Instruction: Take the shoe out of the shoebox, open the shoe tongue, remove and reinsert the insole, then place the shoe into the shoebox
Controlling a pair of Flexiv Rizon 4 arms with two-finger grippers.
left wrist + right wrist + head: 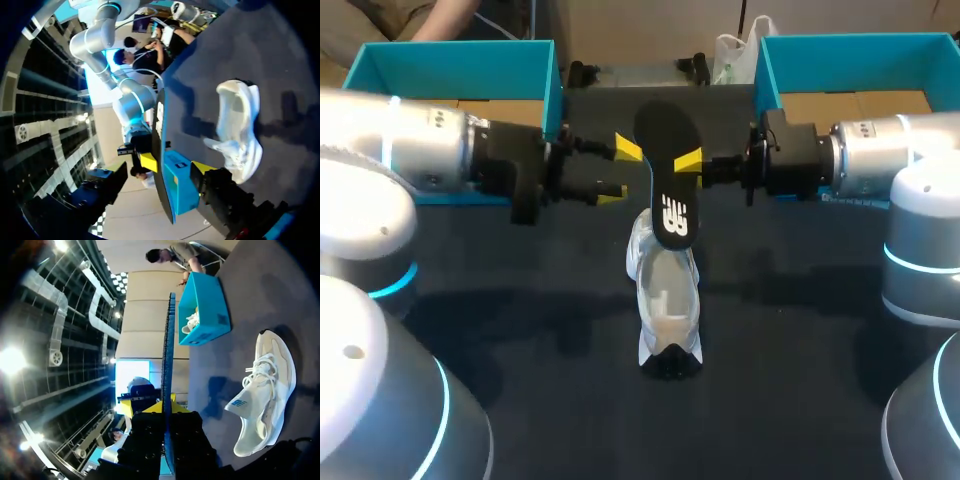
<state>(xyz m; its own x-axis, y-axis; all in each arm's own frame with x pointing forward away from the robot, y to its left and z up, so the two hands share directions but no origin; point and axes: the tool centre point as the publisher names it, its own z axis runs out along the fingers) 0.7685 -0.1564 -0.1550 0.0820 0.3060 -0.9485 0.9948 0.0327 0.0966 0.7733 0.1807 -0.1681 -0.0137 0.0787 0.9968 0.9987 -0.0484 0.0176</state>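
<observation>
A black insole (666, 170) is held flat in the air above the white shoe (665, 300). My right gripper (692, 162) is shut on the insole's right edge. In the right wrist view the insole (168, 365) sticks edge-on out of that gripper (167, 412). My left gripper (620, 172) is open, its yellow tips wide apart at the insole's left edge. From the left wrist the insole (159, 145) is within that gripper (175, 165), close to one finger (148, 162). The shoe (239, 130) (262, 395) lies on the dark table under both grippers.
A teal shoebox (450, 70) sits at the back left behind my left arm. A second one (860, 60) is at the back right. One box (202, 310) holds another white shoe (192, 322). A white bag (730, 55) lies at the table's far edge.
</observation>
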